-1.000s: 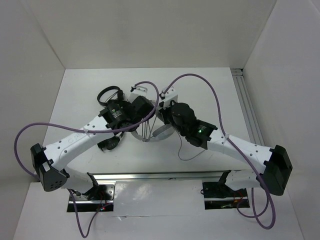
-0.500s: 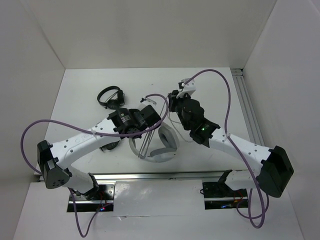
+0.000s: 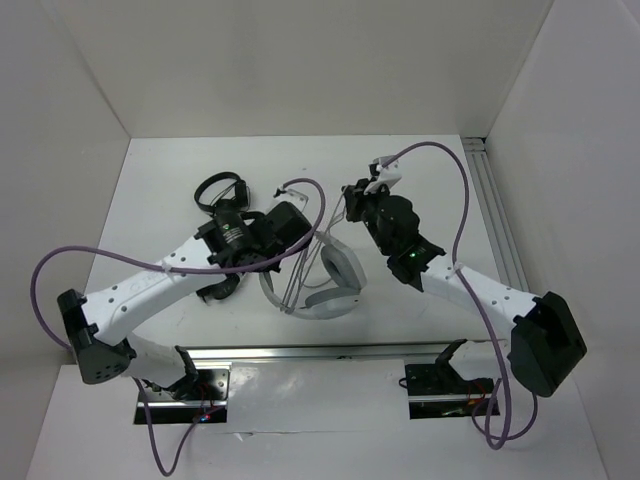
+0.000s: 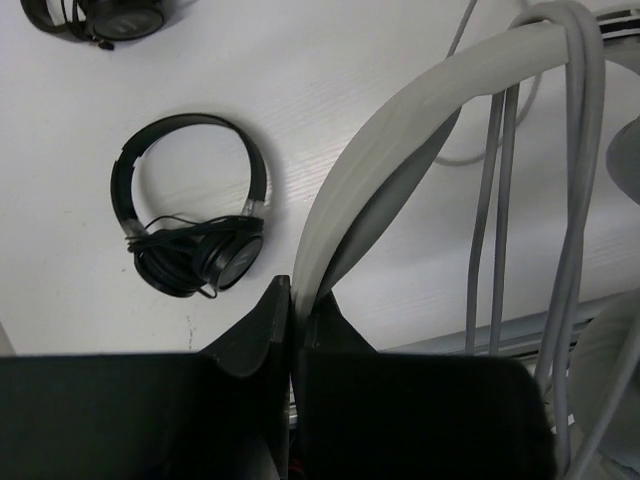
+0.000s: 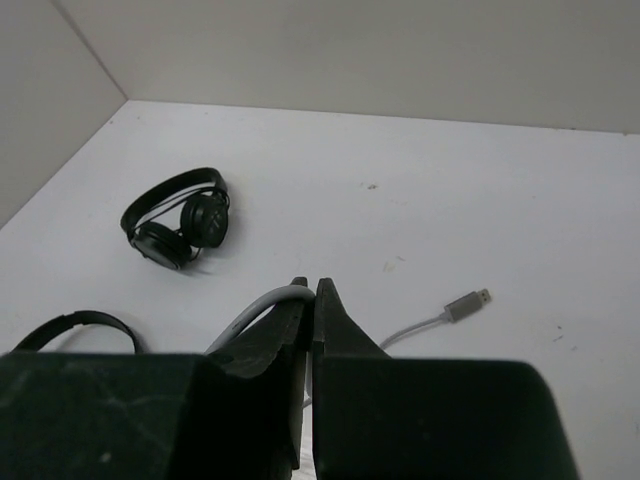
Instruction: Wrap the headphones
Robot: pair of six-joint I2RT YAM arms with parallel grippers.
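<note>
Though partly hidden, headphones (image 4: 400, 130) clamped in left claw (image 4: 292, 296), cable (image 5: 258, 300) pinched in right claw (image 5: 310, 291).

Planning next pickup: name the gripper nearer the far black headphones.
Left. The left gripper, clamped on the grey headphones, sits just right of the far black pair; the right gripper lies farther right.

The headphones (image 3: 340, 275) are pale grey all over; their thin cable (image 4: 506, 200) is a slightly darker grey and ends in a silver plug (image 5: 467, 303). The smaller headphones (image 4: 222, 262) are black with silver hinges, on a plain white surface (image 3: 430, 200). The arms (image 3: 140, 288) have white shells, black joints and purple leads (image 3: 432, 146).
</note>
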